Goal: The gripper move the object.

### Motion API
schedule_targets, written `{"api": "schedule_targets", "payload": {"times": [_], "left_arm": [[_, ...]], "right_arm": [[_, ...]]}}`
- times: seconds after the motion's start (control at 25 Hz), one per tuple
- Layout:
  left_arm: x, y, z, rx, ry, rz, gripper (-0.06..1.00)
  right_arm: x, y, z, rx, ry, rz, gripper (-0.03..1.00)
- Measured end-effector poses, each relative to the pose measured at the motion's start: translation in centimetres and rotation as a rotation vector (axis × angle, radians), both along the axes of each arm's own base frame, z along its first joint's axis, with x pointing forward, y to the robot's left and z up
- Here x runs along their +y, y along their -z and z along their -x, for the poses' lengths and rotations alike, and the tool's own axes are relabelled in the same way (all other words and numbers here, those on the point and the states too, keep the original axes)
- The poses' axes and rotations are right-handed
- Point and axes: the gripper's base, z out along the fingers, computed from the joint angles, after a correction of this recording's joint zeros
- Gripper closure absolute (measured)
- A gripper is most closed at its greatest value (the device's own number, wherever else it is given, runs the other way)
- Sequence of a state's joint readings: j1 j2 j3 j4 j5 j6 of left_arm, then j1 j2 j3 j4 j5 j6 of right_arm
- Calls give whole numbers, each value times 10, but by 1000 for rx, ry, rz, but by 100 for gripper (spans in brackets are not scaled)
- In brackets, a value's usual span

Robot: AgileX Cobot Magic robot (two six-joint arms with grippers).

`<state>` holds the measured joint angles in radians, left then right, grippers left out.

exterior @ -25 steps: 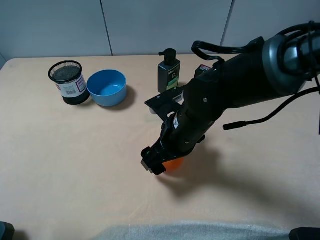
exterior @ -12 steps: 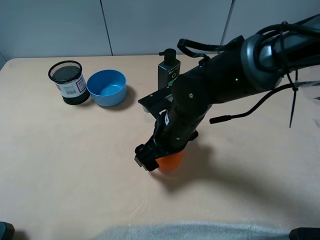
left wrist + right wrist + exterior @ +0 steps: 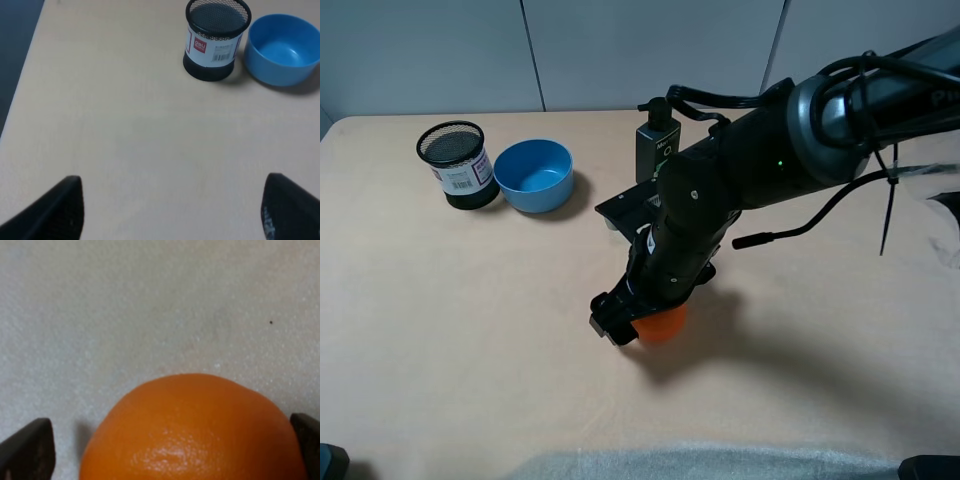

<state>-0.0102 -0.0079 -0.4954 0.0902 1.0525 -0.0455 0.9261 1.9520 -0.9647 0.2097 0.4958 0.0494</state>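
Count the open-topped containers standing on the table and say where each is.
2. The black mesh cup stands at the far-left side of the table. The blue bowl sits close beside it, on its right. The dark arm could hide more behind it.

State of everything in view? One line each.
orange: on the table, between the right gripper's fingers, not clamped
right gripper: open, a gap shows on one side of the fruit
left gripper: open, holding nothing
blue bowl: upright, empty
mesh cup: upright, beside the bowl
pump bottle: upright, behind the arm
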Motion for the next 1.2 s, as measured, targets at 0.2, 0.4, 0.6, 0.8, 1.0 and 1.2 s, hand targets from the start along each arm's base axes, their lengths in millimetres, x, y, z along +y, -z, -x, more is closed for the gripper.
{"api": "schedule_targets", "payload": {"times": [0.2, 0.4, 0.6, 0.8, 1.0, 1.2], "left_arm": [[0, 0, 0, 0, 0, 0, 15], [0, 0, 0, 0, 0, 0, 15], [0, 0, 0, 0, 0, 0, 15], [0, 0, 0, 0, 0, 0, 15], [0, 0, 0, 0, 0, 0, 15], [0, 0, 0, 0, 0, 0, 15]], "right_arm": [[0, 0, 0, 0, 0, 0, 27], [0, 0, 0, 3, 0, 3, 27], [-1, 0, 1, 13, -3, 14, 33], [-2, 0, 2, 21, -6, 22, 41], [-3, 1, 3, 29, -7, 29, 41], [-3, 1, 4, 39, -8, 39, 41]]}}
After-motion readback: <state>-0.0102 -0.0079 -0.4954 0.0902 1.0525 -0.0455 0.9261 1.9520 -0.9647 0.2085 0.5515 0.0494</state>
